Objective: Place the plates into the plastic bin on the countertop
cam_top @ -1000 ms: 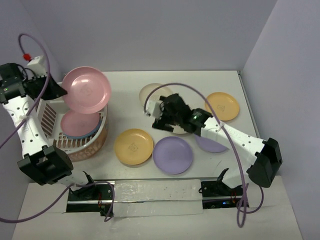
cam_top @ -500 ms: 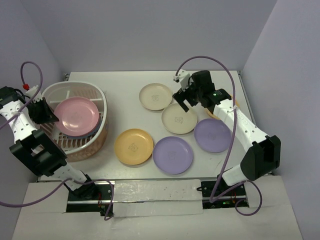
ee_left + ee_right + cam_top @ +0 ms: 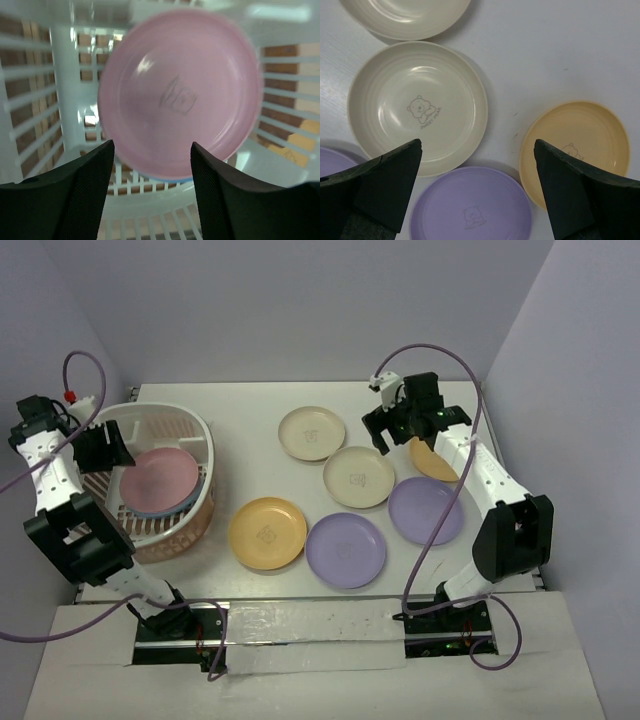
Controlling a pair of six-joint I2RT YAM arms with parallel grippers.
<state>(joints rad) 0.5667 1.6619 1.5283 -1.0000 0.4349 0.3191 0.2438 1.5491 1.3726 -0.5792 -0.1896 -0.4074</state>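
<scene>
On the white countertop (image 3: 250,410), six plates are lying loose, and two more are showing in the plastic bin (image 3: 190,425).
Two cream plates (image 3: 312,433) (image 3: 359,477), two lilac plates (image 3: 345,550) (image 3: 426,512) and two yellow-orange plates (image 3: 267,533) (image 3: 575,145) are sitting round, shallow and glossy, each with a faint centre mark; the right arm (image 3: 470,465) is covering part of the far yellow-orange one. Inside the slotted, grid-floored bin a pink plate (image 3: 158,475) is resting on a blue plate (image 3: 170,178), of which only a rim sliver is showing. The left gripper (image 3: 151,147) is hanging over it, fingers spread and holding nothing. The right gripper (image 3: 477,150) is hovering wide apart above the loose plates.
</scene>
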